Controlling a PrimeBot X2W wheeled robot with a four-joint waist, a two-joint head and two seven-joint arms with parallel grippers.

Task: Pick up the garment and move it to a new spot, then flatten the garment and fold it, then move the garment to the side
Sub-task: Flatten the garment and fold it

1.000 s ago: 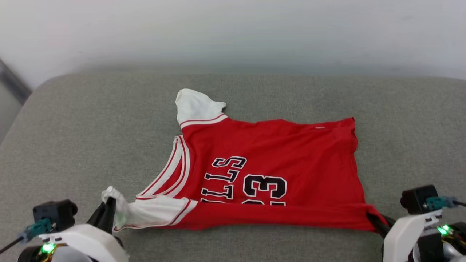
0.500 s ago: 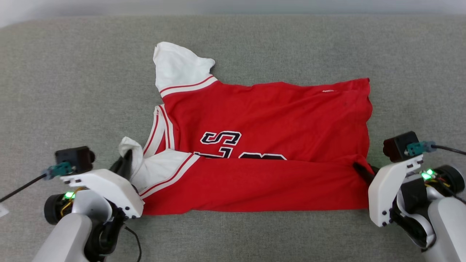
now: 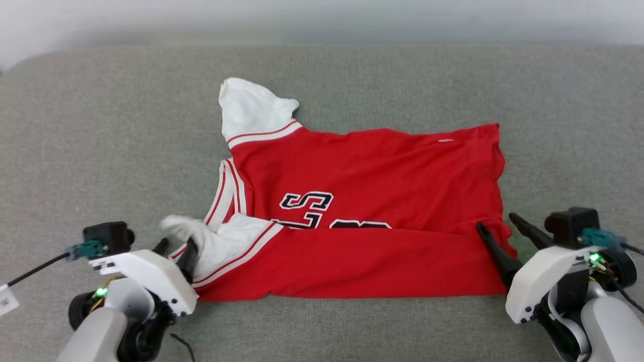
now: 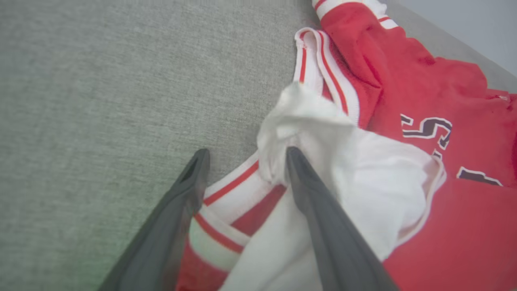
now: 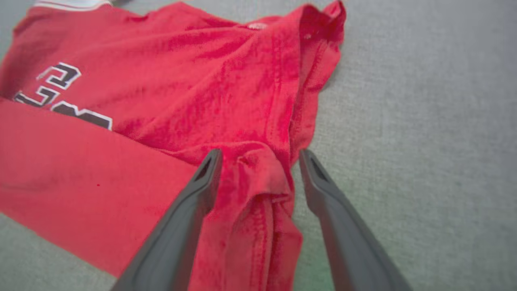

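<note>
The garment [image 3: 362, 201] is lying spread across the middle of the gray surface [image 3: 100, 125], well clear of its far edge, with the collar end pointing toward the surface's left edge and the hem toward its right edge. Its near long side is lying folded over onto the body as a plain red band [image 3: 352, 266], covering the lower part of the black lettering [image 3: 307, 201] (an "S" and the tops of a few other characters are showing above the fold). The far white sleeve [image 3: 251, 108] is sticking out toward the far edge, while the near white sleeve [image 3: 221, 241] is bunching up at the garment's near collar-side corner. The left hand [image 3: 177, 246] is sitting at that bunched sleeve with its fingers spread apart, gripping nothing. In the left wrist view the crumpled white cloth is resting against the inner side of one finger [image 4: 319, 210], and striped trim [image 4: 234, 186] is lying in the gap. The right hand [image 3: 497, 222] is sitting at the near hem corner, likewise spread open, with a rumpled red corner of cloth lying loose between its fingers [image 5: 181, 214].
</note>
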